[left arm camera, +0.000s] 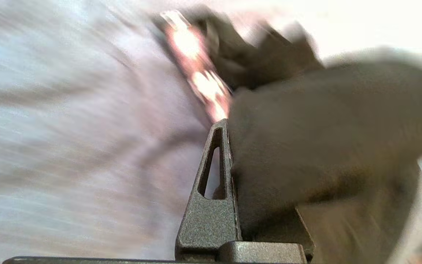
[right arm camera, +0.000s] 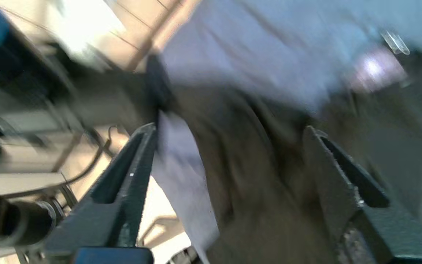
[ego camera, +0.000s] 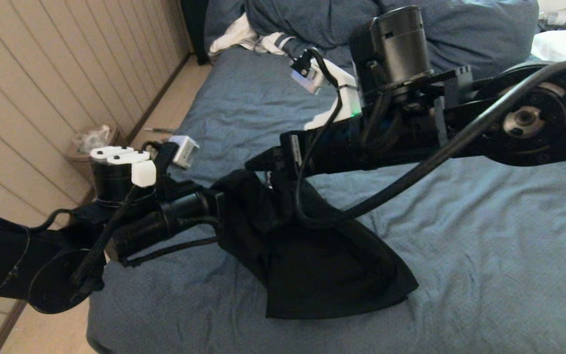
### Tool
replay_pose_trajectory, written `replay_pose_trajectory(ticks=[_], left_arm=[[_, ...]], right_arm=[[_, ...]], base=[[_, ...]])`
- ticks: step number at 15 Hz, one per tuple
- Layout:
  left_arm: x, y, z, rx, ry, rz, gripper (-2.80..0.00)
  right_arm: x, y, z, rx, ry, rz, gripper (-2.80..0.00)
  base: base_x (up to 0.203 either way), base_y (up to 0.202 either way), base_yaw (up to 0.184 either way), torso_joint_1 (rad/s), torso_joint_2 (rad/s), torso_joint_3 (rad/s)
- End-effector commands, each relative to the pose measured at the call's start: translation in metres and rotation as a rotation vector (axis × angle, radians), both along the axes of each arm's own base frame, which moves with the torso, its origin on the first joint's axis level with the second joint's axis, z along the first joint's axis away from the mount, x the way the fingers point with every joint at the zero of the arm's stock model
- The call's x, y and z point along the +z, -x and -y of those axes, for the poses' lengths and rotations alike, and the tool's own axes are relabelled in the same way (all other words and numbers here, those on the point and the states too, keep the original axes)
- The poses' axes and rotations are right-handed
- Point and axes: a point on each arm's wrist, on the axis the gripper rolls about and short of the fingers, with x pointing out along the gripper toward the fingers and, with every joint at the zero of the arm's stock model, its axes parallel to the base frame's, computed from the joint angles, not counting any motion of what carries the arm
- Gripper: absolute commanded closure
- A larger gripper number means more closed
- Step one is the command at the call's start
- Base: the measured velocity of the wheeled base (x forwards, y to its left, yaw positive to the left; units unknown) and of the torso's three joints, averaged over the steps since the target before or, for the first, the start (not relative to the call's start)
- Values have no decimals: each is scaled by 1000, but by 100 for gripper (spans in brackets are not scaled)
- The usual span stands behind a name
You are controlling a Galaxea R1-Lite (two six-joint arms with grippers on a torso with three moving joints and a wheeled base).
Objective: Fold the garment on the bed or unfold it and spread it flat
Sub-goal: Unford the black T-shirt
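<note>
The garment (ego camera: 322,265), a plain black bunched cloth, hangs over the bed (ego camera: 484,236), and its lower corner lies on the sheet. My left gripper (ego camera: 224,206) comes in from the left and is shut on the garment's upper left edge. In the left wrist view the garment (left arm camera: 324,139) covers one finger of the left gripper (left arm camera: 229,146). My right gripper (ego camera: 263,167) reaches across from the right to the same bunch. It stands open (right arm camera: 229,128), with the garment (right arm camera: 247,176) loose between its wide-spread fingers (right arm camera: 130,183).
A bunched blue-grey duvet (ego camera: 460,29) lies at the far end of the bed, with a white striped cloth (ego camera: 243,37) beside it. A panelled wall (ego camera: 42,73), a strip of floor and a small bin (ego camera: 91,142) run along the bed's left side.
</note>
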Motion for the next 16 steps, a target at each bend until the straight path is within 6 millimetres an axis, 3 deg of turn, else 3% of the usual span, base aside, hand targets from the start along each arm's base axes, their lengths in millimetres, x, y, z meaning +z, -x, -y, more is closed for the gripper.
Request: replay_pose_trajectory(ticks=[1, 4, 6, 15, 16], left_arm=[[21, -1, -13, 50, 42, 54, 0], [48, 4, -33, 108, 96, 95, 0], [56, 7, -40, 127, 114, 101, 0], [41, 13, -42, 153, 108, 51, 0], [40, 14, -43, 153, 107, 46, 0]], right_arm=[[-5, 8, 26, -41, 21, -30, -280], [-29, 12, 48, -82, 73, -100, -280], [-43, 11, 52, -94, 83, -113, -280], [-87, -8, 38, -98, 110, -143, -280], [-88, -10, 38, -99, 110, -143, 0]], base=[[0, 0, 0, 0, 0, 0], [0, 0, 0, 0, 0, 0], [0, 0, 0, 0, 0, 0], [0, 0, 0, 0, 0, 0], [0, 0, 0, 0, 0, 0]])
